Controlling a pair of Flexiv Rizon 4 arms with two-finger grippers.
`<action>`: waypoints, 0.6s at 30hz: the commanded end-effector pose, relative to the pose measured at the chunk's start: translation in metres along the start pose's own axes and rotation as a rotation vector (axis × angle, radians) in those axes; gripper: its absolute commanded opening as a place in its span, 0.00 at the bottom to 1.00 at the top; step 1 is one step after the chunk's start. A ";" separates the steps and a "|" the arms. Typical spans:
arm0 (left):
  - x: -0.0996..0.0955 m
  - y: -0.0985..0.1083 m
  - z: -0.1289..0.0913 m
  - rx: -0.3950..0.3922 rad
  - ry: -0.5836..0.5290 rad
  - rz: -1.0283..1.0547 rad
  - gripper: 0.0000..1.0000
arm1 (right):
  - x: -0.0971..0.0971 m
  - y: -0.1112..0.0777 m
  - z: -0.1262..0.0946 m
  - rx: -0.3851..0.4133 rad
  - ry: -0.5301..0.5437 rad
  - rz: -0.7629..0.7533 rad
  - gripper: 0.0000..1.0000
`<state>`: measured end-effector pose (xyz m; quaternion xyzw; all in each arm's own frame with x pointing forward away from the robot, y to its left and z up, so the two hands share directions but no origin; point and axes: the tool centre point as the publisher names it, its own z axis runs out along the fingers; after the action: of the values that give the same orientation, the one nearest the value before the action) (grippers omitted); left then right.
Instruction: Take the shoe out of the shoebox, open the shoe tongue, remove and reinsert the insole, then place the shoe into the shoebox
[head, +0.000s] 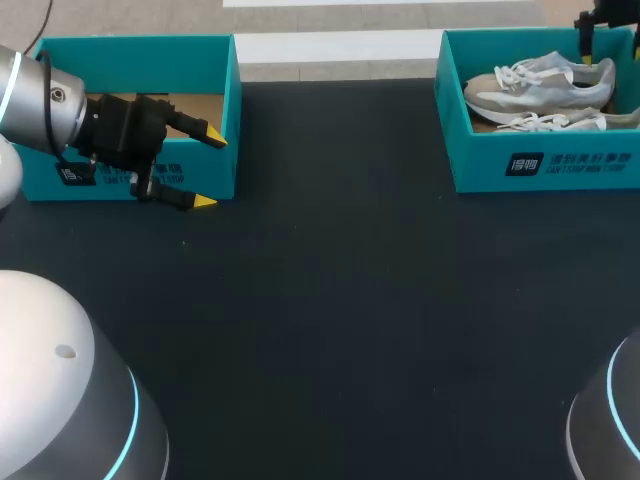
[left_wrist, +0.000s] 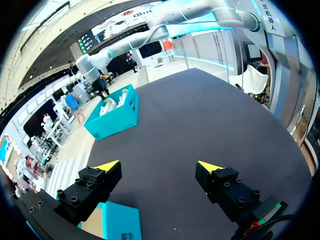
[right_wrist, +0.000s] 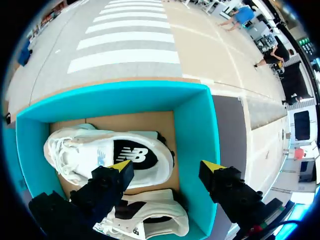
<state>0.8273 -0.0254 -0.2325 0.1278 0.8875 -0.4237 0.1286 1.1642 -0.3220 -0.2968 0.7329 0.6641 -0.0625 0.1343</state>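
Note:
The teal shoebox (head: 540, 165) stands at the table's far right with two white-and-grey shoes in it. In the right wrist view one shoe (right_wrist: 90, 152) lies across the cardboard floor, its dark insole showing, and the second shoe (right_wrist: 150, 217) lies nearer me. My right gripper (right_wrist: 166, 165) hangs open above the first shoe's heel end and the box wall (right_wrist: 192, 130), holding nothing. From above it shows at the box's far corner (head: 590, 52). My left gripper (head: 207, 168) is open and empty at the far left, in front of a second teal box (head: 205, 60).
The left teal box holds only its cardboard floor and is close beside my left fingers. From the left wrist, the shoebox (left_wrist: 112, 117) stands far across the dark tabletop (left_wrist: 200, 120). A corner of the left box (left_wrist: 120, 222) lies under that gripper (left_wrist: 158, 166).

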 end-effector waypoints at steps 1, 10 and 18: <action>0.000 0.000 0.001 -0.001 0.001 0.000 1.00 | 0.004 -0.032 -0.034 -0.056 0.005 -0.012 0.88; 0.000 0.000 0.001 -0.001 0.001 0.000 1.00 | 0.010 -0.054 -0.068 -0.082 0.031 -0.115 1.00; -0.015 -0.012 0.000 -0.113 -0.115 -0.211 1.00 | 0.010 -0.053 -0.070 -0.073 0.029 -0.120 1.00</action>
<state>0.8359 -0.0245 -0.2255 0.0983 0.8881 -0.4287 0.1336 1.1119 -0.2884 -0.2396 0.6895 0.7093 -0.0439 0.1397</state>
